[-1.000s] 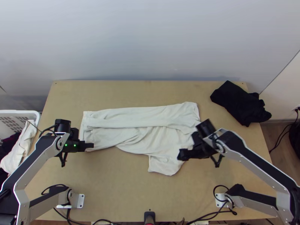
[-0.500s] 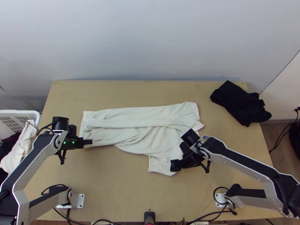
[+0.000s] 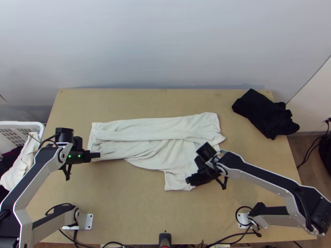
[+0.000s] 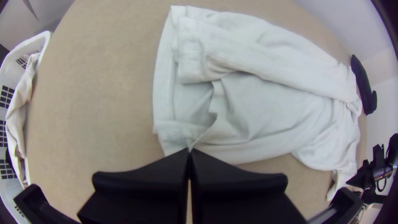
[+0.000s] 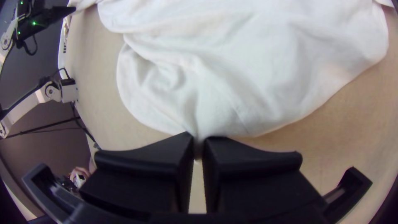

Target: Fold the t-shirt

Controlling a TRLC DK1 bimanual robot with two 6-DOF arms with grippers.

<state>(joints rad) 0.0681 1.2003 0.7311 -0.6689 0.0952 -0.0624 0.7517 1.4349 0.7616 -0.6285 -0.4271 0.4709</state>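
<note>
So on my left the left claw (image 3: 99, 155) is pinched tight on the shirt's (image 3: 157, 140) near left edge. The shirt lies across the middle of the counter (image 3: 136, 206), one long strip folded over along its far side, kinda rumpled nearer me. Over right, my right claw (image 3: 188, 180) has the near edge of its right part nipped between the fingers. Black cloth (image 3: 265, 113) sits at the far right corner, well apart from both claws.

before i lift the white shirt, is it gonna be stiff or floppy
Probably floppy: the white shirt gathers into soft creases where the right gripper pinches its edge. It would likely sag between holds, judging by its loose ripples. The folded-over layer may slip or open, since it seems simply laid on top.
</note>
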